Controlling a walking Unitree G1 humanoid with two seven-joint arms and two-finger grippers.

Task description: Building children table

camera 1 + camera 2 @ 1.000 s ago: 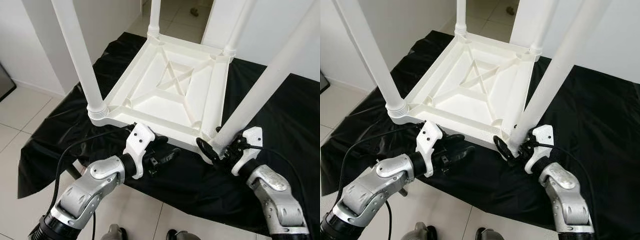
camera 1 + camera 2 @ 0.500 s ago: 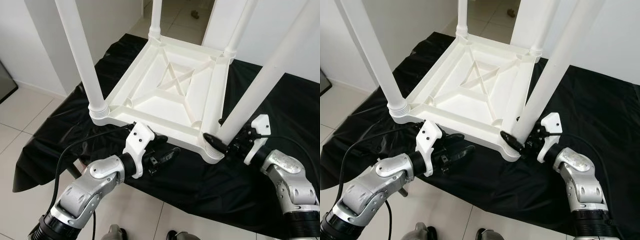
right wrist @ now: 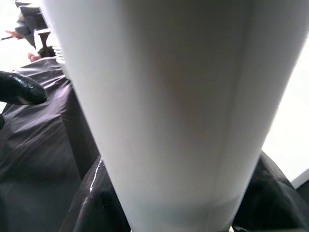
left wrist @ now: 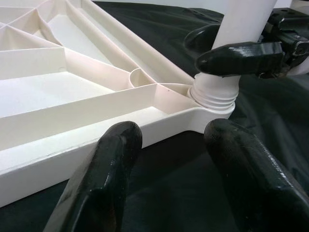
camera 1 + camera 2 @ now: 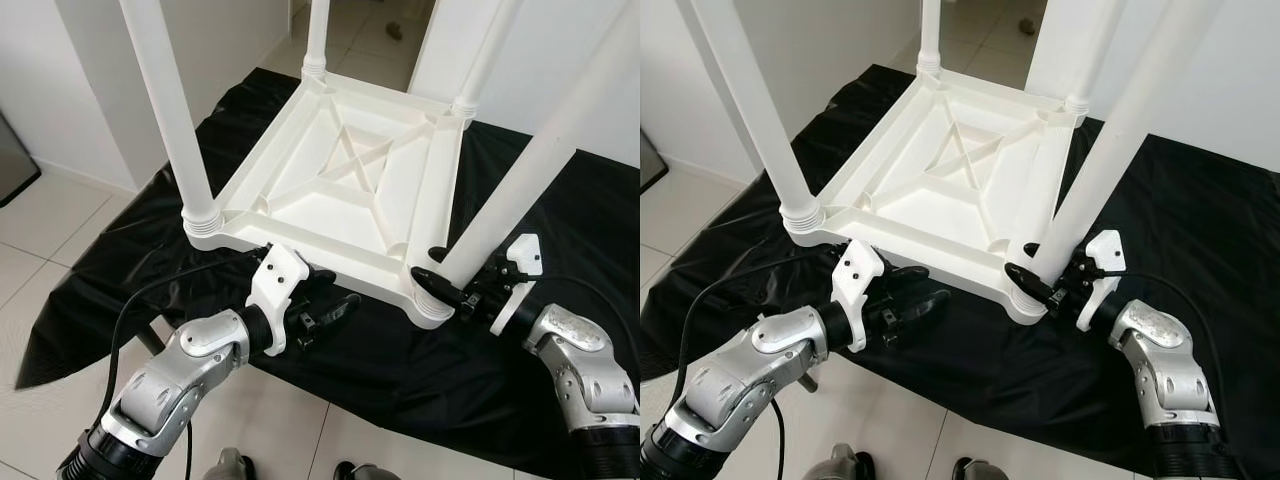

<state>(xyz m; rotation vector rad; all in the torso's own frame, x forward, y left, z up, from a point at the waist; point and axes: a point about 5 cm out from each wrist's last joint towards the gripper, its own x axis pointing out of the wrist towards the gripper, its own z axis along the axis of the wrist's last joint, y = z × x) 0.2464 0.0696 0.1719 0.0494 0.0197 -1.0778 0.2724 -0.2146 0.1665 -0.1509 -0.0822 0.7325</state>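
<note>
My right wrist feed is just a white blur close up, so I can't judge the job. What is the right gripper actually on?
Observer: The right gripper is closed around the base of the near right leg, just above the threaded collar at the tabletop's corner.
Operator: Where's the left gripper?
Observer: The left gripper is open, low on the black cloth by the tabletop's near edge, holding nothing.
Operator: Are the other legs in?
Observer: Three other legs stand in their corner sockets, such as the near left leg; the tabletop lies upside down.
</note>
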